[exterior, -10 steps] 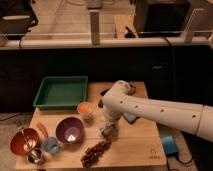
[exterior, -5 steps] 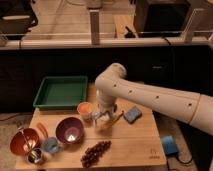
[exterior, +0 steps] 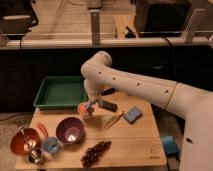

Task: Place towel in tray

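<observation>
The green tray (exterior: 60,92) stands at the table's back left. A small blue folded piece (exterior: 132,115), seemingly the towel, lies on the wooden table to the right of the middle. My gripper (exterior: 90,108) hangs from the white arm (exterior: 135,85) just in front of the tray's right front corner, above a small orange cup (exterior: 83,108). It is well left of the blue piece. Something pale shows at its tips, but I cannot tell what it is.
A purple bowl (exterior: 69,130), a red bowl (exterior: 25,141) with a utensil, a small blue cup (exterior: 51,145) and grapes (exterior: 95,152) sit along the front. A black object (exterior: 107,105) and a yellow item (exterior: 114,120) lie mid-table. A blue thing (exterior: 170,145) sits off the right edge.
The arm has swung left and back, carrying the gripper from mid-table toward the tray's right front corner. The blue piece, hidden one second ago, now lies uncovered.
</observation>
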You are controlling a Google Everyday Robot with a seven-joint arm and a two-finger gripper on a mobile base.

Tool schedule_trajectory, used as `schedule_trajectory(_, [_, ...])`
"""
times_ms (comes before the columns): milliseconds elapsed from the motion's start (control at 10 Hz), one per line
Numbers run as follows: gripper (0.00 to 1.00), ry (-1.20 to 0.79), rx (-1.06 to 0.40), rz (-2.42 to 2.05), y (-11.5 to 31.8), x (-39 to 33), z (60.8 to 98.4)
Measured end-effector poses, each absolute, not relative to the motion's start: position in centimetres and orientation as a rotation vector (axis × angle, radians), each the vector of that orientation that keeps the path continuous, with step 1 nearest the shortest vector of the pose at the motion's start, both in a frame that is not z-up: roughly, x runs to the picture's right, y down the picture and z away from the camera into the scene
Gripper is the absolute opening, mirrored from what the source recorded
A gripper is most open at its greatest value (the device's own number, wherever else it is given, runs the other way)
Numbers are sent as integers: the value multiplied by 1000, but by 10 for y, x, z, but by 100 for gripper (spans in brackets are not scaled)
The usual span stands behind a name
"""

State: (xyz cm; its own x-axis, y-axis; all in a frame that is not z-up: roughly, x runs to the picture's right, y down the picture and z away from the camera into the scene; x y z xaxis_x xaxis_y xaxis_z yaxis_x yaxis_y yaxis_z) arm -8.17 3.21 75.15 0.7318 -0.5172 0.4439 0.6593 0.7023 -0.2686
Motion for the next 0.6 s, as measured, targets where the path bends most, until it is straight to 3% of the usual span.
schedule_trajectory(600, [0, -472, -411, -838, 5, -188, 793])
